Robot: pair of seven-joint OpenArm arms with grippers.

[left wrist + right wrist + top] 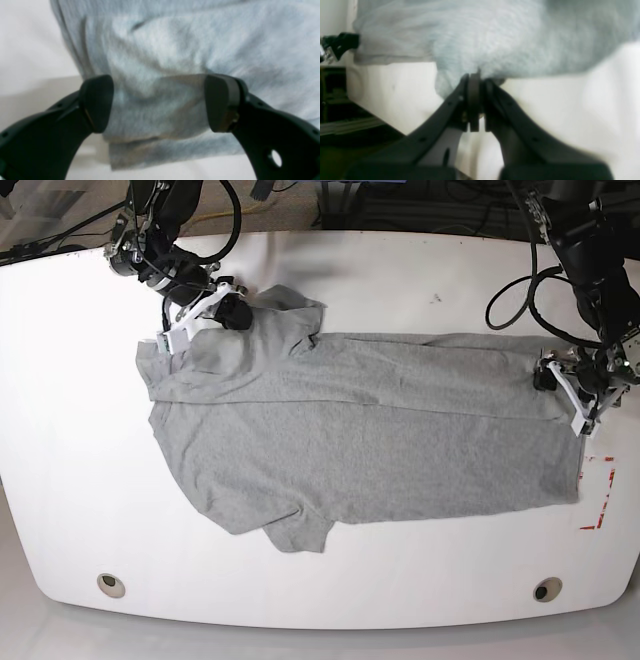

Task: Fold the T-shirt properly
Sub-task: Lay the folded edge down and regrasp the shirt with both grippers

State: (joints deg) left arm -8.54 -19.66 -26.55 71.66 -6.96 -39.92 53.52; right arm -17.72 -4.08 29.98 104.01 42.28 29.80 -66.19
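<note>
On white table [420, 270], T-shirt [370, 440] lies spread.

Base view looks straight down; both wrist views sit close, sharing the T-shirt [370, 440].

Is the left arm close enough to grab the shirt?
Not yet. The left gripper is open with the T-shirt edge lying below its fingers, and nothing sits in the way.
</note>
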